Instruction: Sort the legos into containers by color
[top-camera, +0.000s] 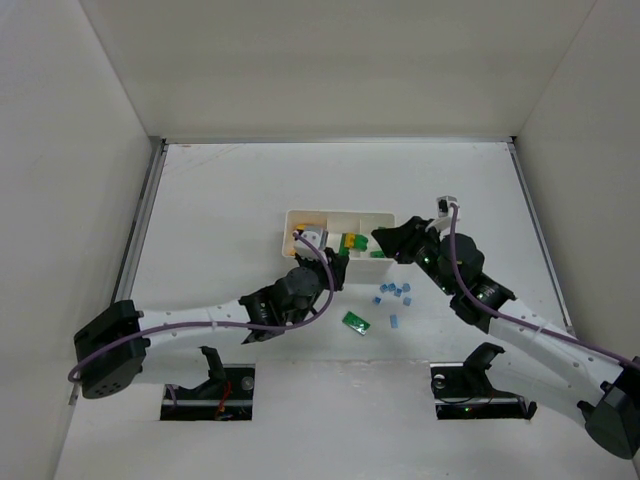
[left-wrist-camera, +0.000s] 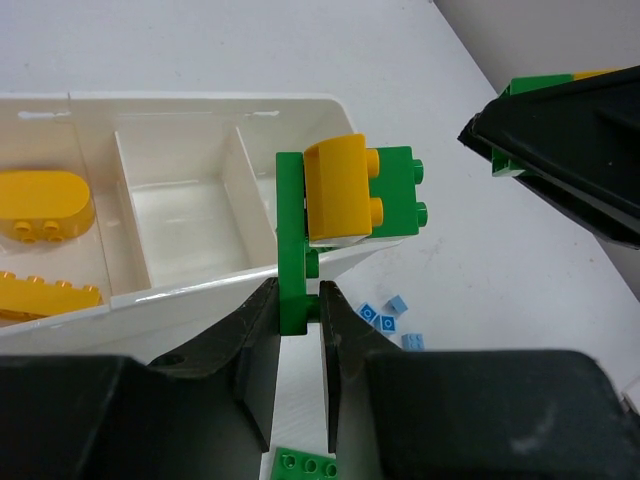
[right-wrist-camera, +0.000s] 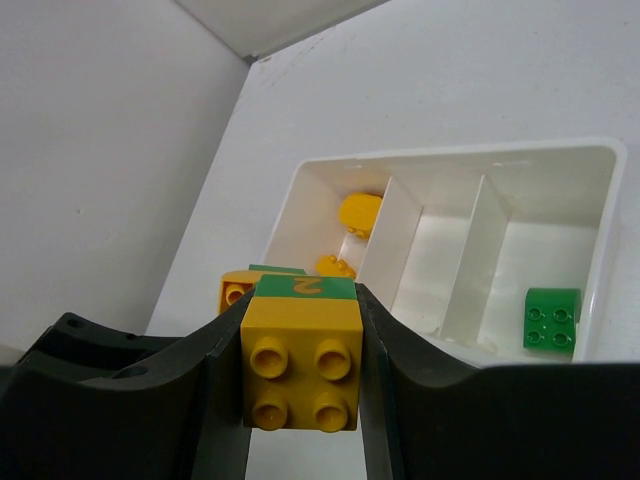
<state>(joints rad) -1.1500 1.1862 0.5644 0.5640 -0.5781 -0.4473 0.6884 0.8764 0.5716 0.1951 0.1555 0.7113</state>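
The white three-compartment tray (top-camera: 340, 218) sits mid-table. My left gripper (left-wrist-camera: 300, 300) is shut on a green plate (left-wrist-camera: 290, 240) that carries a yellow brick (left-wrist-camera: 335, 190) and a green brick (left-wrist-camera: 395, 195), held over the tray's middle. My right gripper (right-wrist-camera: 302, 300) is shut on a yellow brick (right-wrist-camera: 300, 365) with a green face marked "2", over the tray's right end. Yellow bricks (right-wrist-camera: 358, 212) lie in one end compartment, and a green brick (right-wrist-camera: 552, 318) lies in the other. In the top view the two grippers, left (top-camera: 338, 262) and right (top-camera: 382, 240), are close together.
Several light blue bricks (top-camera: 392, 292) lie on the table right of the tray's front; they also show in the left wrist view (left-wrist-camera: 385, 315). A flat green plate (top-camera: 356, 322) lies nearer the arms. White walls enclose the table on three sides.
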